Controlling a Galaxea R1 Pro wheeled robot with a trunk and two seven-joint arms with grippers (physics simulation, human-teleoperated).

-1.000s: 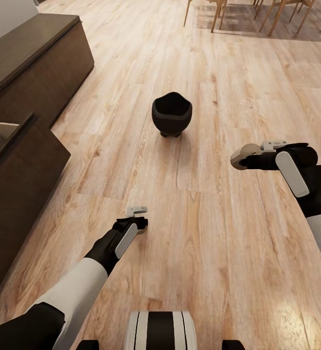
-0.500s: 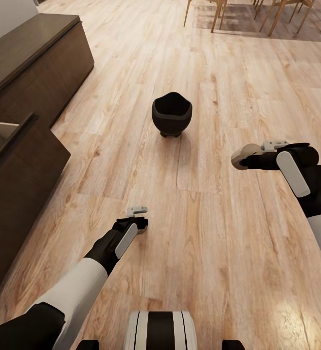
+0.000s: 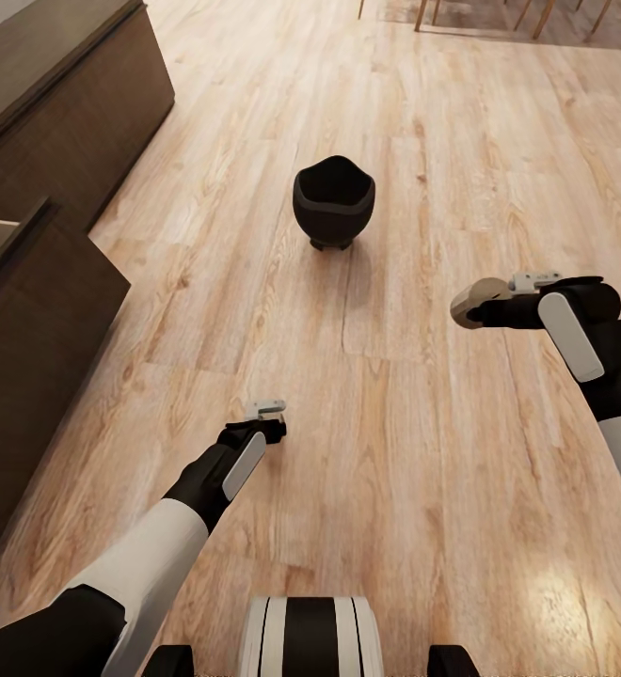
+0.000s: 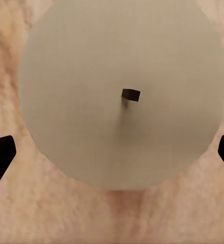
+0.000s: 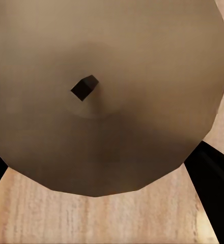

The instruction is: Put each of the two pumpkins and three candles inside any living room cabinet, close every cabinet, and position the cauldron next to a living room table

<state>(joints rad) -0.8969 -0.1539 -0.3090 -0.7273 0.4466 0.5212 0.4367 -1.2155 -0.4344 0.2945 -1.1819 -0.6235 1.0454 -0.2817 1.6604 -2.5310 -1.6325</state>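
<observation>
Since the earlier frames the head camera has tipped down, so the whole view has shifted and the chair legs have nearly left the top edge; both arms hold as before. Two candles: the left gripper [image 3: 271,425] is open around one candle [image 4: 123,94], its round top and dark wick plain at the left wrist; the right gripper [image 3: 480,308] grips the other candle [image 3: 469,299]; one cauldron [image 3: 333,199] stands ahead between them; the cabinet [image 3: 38,282], one drawer open, lies left of the left gripper.
</observation>
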